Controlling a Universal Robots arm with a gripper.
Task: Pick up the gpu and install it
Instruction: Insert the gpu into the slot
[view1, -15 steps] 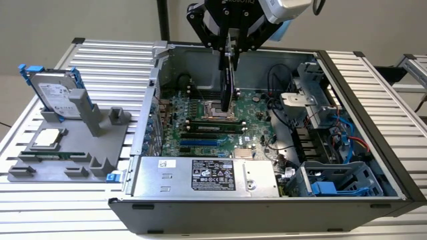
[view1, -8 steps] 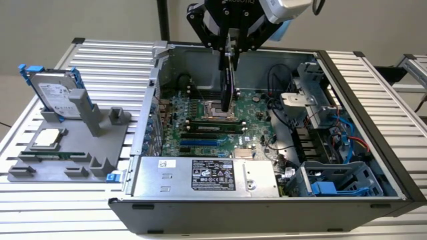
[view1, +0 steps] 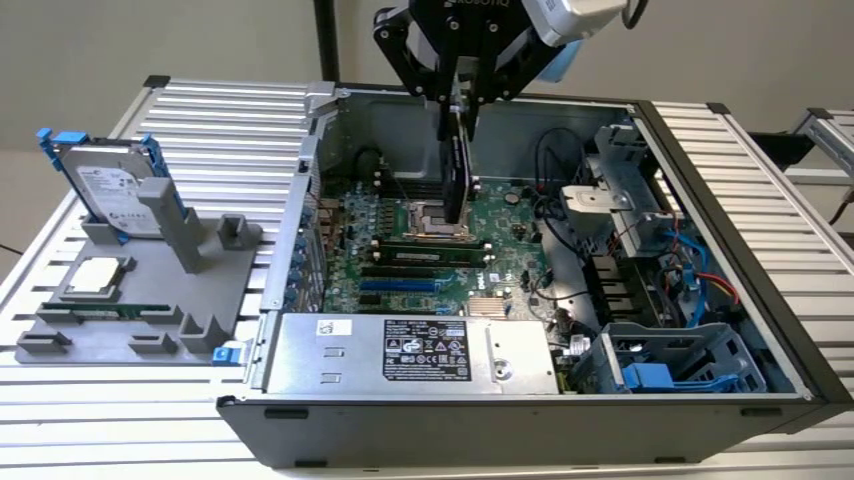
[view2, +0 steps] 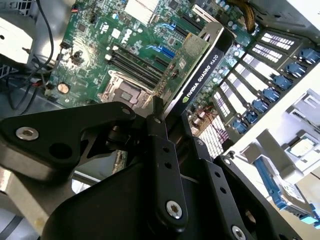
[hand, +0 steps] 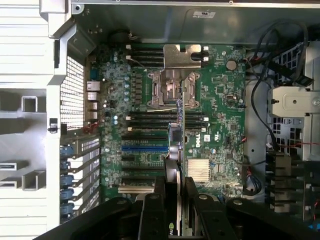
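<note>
My gripper (view1: 461, 100) is shut on the gpu (view1: 458, 175), which hangs edge-down inside the open computer case (view1: 747, 250), above the green motherboard (view1: 400, 250) near the processor socket. In the second wrist view the gpu (view2: 197, 67) runs out from between my gripper (view2: 172, 114) fingers, showing its black lettered face, a strip of green board and the silver end bracket (view2: 209, 30). The first wrist view looks straight down the card's thin edge (hand: 175, 150) over the expansion slots (hand: 145, 148), with my gripper (hand: 175, 192) around it.
A silver power supply (view1: 414, 350) lies at the case's front, and a drive cage (view1: 667, 370) with cables stands at the exterior view's right. Outside, at that view's left, a grey fixture (view1: 200, 300) holds a hard drive (view1: 107, 185), a processor (view1: 96, 278) and a memory stick (view1: 107, 310).
</note>
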